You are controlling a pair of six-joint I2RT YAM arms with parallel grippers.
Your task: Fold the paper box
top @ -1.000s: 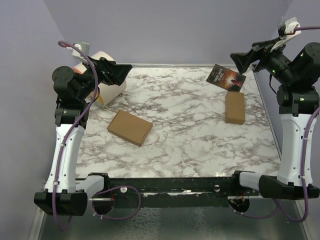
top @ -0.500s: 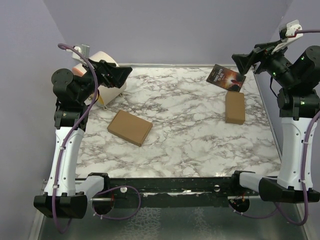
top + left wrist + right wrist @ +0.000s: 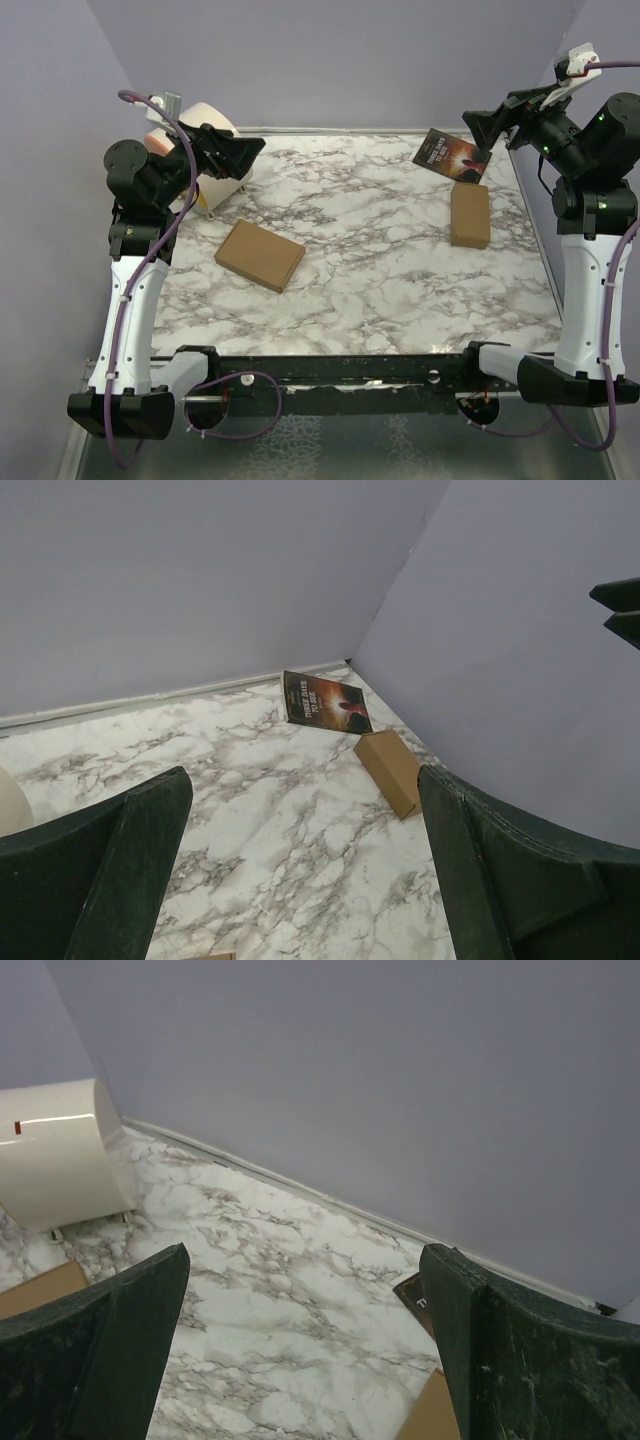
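I'm reading the paper box [image 3: 259, 255] as plain matt brown cardboard, the same dull finish as the smaller box [image 3: 470, 215]. The marble-patterned tabletop [image 3: 380, 290] looks smooth with a faint sheen. The booklet [image 3: 325, 702] cover looks glossy, the cream housing [image 3: 55, 1165] is shiny plastic, and my right fingers [image 3: 110, 1360] are matt dark green, faintly scuffed.

top view: cream appliance [image 3: 225, 190] at the table's [image 3: 400, 290] far left corner is half hidden behind left gripper [image 3: 250, 152]. booklet [image 3: 452, 157] title too small to read. left wrist: paper box [image 3: 212, 957] just a sliver at bottom edge. right wrist: paper box cut by left edge, smaller box [image 3: 428, 1415] cut by bottom edge, booklet mostly behind right gripper [image 3: 305, 1250].
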